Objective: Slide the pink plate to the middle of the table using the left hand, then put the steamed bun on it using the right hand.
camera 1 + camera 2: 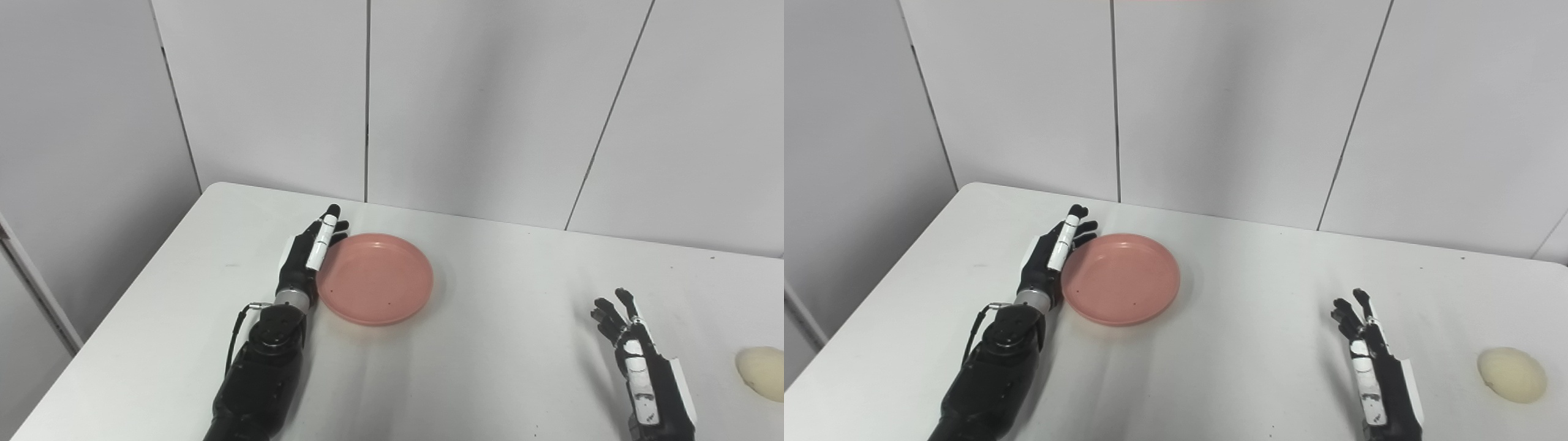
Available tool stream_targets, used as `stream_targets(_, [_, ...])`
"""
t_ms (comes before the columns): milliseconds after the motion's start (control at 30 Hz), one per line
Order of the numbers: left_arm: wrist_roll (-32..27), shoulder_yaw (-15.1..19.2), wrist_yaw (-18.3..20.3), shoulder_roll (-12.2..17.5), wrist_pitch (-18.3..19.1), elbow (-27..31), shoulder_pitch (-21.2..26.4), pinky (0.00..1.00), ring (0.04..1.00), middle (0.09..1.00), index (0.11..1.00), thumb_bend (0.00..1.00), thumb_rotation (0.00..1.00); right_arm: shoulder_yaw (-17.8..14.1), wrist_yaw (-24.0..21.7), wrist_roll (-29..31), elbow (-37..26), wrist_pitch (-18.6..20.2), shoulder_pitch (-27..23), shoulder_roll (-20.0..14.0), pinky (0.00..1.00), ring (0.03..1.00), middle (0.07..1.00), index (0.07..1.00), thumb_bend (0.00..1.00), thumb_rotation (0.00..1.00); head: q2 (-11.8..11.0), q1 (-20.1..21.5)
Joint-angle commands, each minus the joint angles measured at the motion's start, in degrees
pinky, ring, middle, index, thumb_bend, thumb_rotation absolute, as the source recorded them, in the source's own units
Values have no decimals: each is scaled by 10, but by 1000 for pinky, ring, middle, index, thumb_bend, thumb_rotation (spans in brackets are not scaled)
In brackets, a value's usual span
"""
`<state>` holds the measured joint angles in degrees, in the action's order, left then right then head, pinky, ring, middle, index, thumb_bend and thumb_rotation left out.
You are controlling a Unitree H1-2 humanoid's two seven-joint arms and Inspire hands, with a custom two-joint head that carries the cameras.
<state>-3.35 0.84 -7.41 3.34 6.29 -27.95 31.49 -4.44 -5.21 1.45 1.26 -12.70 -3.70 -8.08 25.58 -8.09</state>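
The pink plate [375,278] lies flat on the white table [490,343], left of the table's middle. My left hand [309,254] stands on edge against the plate's left rim, fingers straight and apart, holding nothing. The cream steamed bun [1511,374] sits near the right edge of the table. My right hand [1369,355] hovers low at the front right, to the left of the bun and apart from it, fingers spread and empty.
White wall panels [490,104] rise behind the table's far edge. The table's left edge [122,294] runs diagonally beside my left arm. Bare tabletop lies between the plate and my right hand.
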Motion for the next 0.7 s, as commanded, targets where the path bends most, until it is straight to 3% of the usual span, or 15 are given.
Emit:
stream_targets(0, [2,-19,30,-22,7,4,3,790,818,816,843,785,930,3,10,-5,31,-16,33,10,905,866,876,952,712,1000,1,2])
stream_targets(333, [6,-32,36,-34,19,20,-3,776,808,808,852,752,939,12,19,-19,22,-7,35,14,899,866,873,951,712,1000,7,29])
stream_targets(667, [-10,-33,59,-34,46,60,-22,797,818,827,862,762,926,34,42,-62,-11,24,38,44,863,847,863,931,671,1000,22,111])
